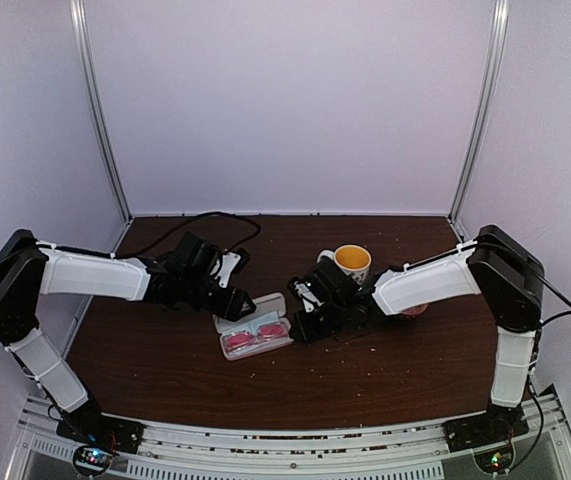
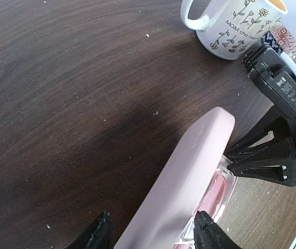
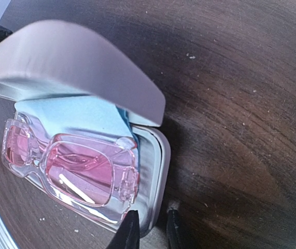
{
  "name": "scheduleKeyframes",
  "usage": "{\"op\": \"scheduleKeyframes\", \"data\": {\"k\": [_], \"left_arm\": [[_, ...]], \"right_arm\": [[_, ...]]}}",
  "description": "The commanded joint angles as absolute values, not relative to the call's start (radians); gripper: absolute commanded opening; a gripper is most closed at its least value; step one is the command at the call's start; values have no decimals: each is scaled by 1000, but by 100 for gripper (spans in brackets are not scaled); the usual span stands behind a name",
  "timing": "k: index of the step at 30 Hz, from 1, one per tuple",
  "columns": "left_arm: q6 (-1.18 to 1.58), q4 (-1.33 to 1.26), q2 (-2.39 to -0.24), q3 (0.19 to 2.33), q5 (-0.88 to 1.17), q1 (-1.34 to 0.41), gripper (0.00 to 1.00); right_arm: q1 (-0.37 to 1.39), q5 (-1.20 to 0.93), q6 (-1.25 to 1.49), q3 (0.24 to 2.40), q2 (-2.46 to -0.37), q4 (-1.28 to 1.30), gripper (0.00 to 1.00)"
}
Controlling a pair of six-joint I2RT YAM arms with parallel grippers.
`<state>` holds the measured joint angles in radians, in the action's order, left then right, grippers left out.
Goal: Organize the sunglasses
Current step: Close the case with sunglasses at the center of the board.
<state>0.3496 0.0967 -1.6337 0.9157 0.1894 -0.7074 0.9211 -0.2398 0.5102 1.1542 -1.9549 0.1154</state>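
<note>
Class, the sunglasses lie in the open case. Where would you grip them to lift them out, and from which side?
Probably the bridge, pinched from above on the open side: the sunglasses lie flat, lenses up, on the cloth, and the lid leans over the hinge side.

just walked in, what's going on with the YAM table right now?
Both arms are at the open pink case mid-table. The sunglasses already lie inside it on the light blue cloth. The left gripper straddles the raised lid; whether it grips is unclear. The right gripper has its fingers either side of the case's rim, apparently pinching it. The lid is not yet closed. A mug stands behind.
</note>
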Motion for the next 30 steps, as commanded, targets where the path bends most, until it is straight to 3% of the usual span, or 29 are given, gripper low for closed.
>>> {"op": "scheduleKeyframes", "data": {"k": [1,17,30], "left_arm": [[370,0,-1616,885,243,-701,53],[333,-136,-1596,772,294,-751,51],[314,-165,-1581,729,96,-922,52]], "right_arm": [[930,-197,535,1136,-1970,108,18],[936,-167,557,1141,-1976,116,10],[940,-167,573,1136,-1982,108,6]]}}
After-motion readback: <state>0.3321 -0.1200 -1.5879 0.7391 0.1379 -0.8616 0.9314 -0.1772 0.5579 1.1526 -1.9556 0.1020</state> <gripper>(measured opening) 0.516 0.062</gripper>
